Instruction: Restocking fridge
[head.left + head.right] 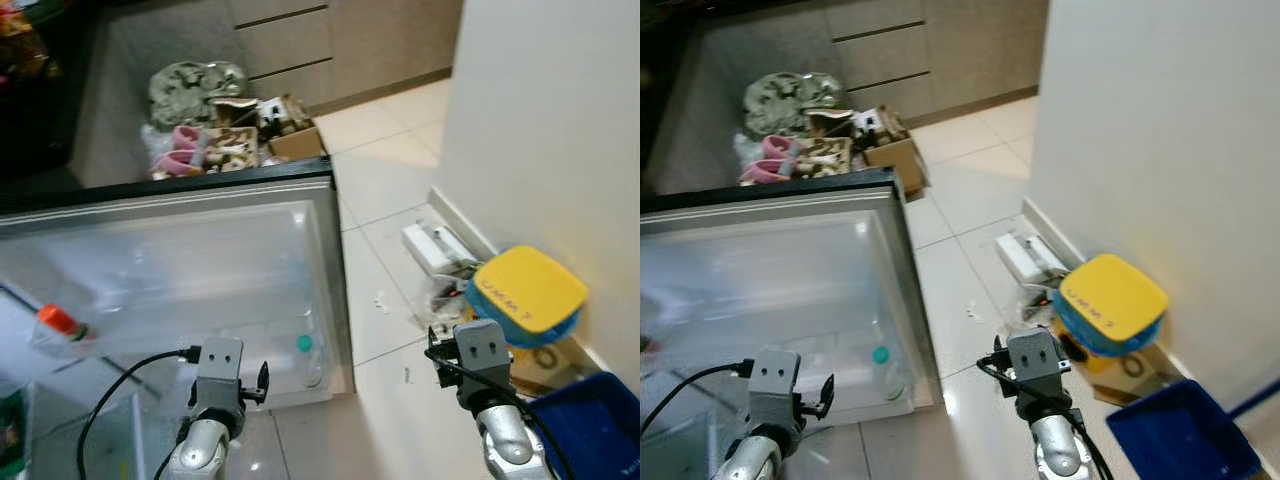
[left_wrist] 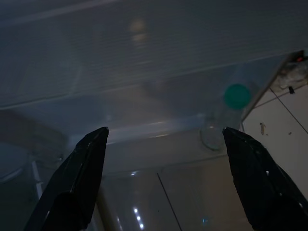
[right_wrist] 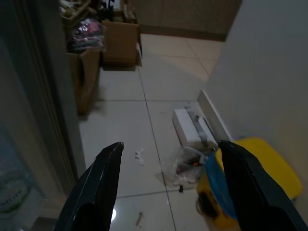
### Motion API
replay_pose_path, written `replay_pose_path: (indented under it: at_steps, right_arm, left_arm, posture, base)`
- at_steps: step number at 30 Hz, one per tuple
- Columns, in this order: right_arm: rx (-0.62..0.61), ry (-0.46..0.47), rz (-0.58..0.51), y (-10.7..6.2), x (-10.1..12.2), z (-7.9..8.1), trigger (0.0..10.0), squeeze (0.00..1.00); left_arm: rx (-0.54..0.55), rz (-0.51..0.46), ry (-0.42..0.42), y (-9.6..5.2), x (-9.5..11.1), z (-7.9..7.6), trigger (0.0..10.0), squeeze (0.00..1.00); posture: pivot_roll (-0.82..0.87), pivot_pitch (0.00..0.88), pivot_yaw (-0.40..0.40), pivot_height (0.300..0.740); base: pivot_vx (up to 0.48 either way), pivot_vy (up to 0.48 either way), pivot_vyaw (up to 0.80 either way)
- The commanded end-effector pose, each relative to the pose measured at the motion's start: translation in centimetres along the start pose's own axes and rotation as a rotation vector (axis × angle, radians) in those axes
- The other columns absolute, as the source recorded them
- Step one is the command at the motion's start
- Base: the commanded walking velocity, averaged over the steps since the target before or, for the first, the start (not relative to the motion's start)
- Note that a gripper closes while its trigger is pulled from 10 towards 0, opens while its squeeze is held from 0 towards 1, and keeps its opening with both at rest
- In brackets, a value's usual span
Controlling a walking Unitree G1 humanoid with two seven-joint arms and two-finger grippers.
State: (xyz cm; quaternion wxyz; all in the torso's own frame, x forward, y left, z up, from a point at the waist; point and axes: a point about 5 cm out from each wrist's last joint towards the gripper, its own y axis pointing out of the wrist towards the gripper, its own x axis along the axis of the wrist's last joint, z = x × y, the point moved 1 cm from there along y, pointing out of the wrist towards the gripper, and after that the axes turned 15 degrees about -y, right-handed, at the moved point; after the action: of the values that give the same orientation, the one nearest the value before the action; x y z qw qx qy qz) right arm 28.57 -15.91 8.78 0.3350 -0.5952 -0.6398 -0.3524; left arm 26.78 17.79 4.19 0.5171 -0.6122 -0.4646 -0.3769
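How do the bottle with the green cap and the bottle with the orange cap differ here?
The green-capped bottle stands upright in the low shelf of the open fridge door, near its outer edge; the orange-capped bottle lies tilted, farther to the robot's left. The green cap is seen from above, the orange cap from the side. Both look clear-bodied. The left claw is open, facing the green-capped one.

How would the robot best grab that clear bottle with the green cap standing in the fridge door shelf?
Probably around the neck just under the green cap of the clear bottle, coming from above. It stands upright in the door shelf, whose front wall lets its lower body show through. The left gripper, fingers spread wide, already faces it.
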Motion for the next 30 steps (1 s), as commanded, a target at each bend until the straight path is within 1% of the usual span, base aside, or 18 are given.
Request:
replay_pose_path:
  at_steps: [1, 26, 30]
  right_arm:
    - [0.010, 0.010, 0.040, -0.36, -0.72, 0.50, 10.0, 0.00]
    - [0.003, 0.017, 0.048, -0.45, -0.82, 0.62, 10.0, 0.00]
    - [-0.001, 0.036, 0.048, -0.48, -0.82, 0.69, 10.0, 0.00]
  left_arm:
    - [0.031, 0.030, 0.012, -0.47, -0.86, 0.81, 10.0, 0.00]
    - [0.028, 0.040, 0.019, -0.42, -0.88, 0.80, 10.0, 0.00]
    - [0.000, 0.061, 0.005, -0.35, -1.14, 0.42, 10.0, 0.00]
  posture:
    - [-0.25, 0.206, 0.073, 0.707]
    - [-0.24, 0.211, 0.079, 0.707]
    - [-0.24, 0.211, 0.079, 0.707]
  base:
    - [0.000, 0.000, 0.79]
    - [0.000, 0.000, 0.79]
    - [0.000, 0.000, 0.15]
